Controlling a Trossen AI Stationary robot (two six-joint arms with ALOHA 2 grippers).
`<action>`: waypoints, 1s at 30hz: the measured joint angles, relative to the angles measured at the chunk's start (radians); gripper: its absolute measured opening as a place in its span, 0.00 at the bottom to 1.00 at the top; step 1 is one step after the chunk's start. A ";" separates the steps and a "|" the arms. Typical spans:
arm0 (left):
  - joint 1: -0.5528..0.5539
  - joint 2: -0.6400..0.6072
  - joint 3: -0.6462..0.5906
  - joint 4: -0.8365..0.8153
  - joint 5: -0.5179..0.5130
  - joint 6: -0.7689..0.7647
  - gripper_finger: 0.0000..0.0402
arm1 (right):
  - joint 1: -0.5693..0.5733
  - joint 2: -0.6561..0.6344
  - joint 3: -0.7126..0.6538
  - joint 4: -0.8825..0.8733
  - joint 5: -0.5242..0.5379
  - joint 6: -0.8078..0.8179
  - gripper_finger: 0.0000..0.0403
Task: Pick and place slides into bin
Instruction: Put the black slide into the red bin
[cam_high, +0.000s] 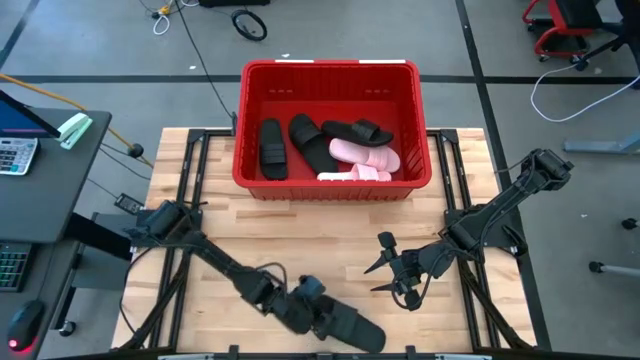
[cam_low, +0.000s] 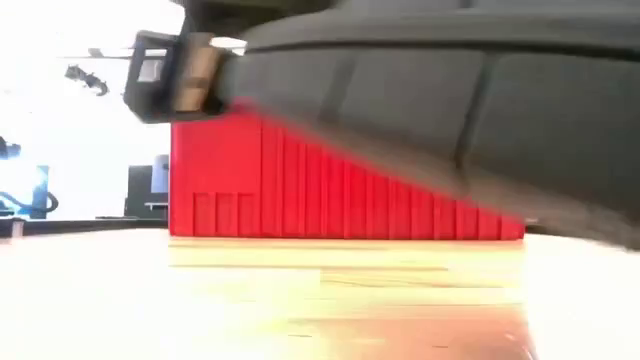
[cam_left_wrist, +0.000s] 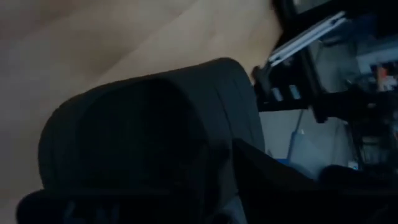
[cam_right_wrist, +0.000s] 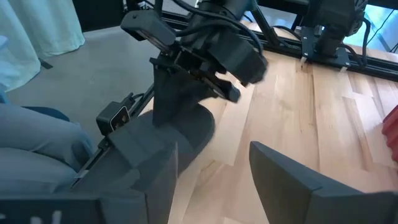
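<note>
Slides first, seen from overhead: five already lie in the red bin at the far side of the wooden surface, three black and two pink, while the last black slide is held up over the near edge, with the left claw on its heel end. The right claw hovers spread and empty over bare wood near the middle.

Low view: the black slide appears raised and tilted, clear of the boards, with the bin wall behind.

Left wrist view: the slide's strap fills the picture.

Right wrist view: the left claw is pinching the slide at one end.

Held by one end, it will likely droop and swing, so the carry should be slow and high enough to clear the rim, with release over the bin's open patch.
</note>
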 joint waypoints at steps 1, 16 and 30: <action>0.015 0.000 0.000 0.016 0.018 0.025 0.20 | 0.000 0.000 0.000 0.000 0.000 0.000 0.51; 0.142 -0.005 0.000 0.103 0.150 0.336 0.02 | 0.019 -0.004 0.000 -0.067 0.002 0.077 0.51; 0.355 -0.293 0.054 0.114 0.145 0.916 0.01 | 0.273 -0.224 0.000 -0.066 0.216 0.072 0.51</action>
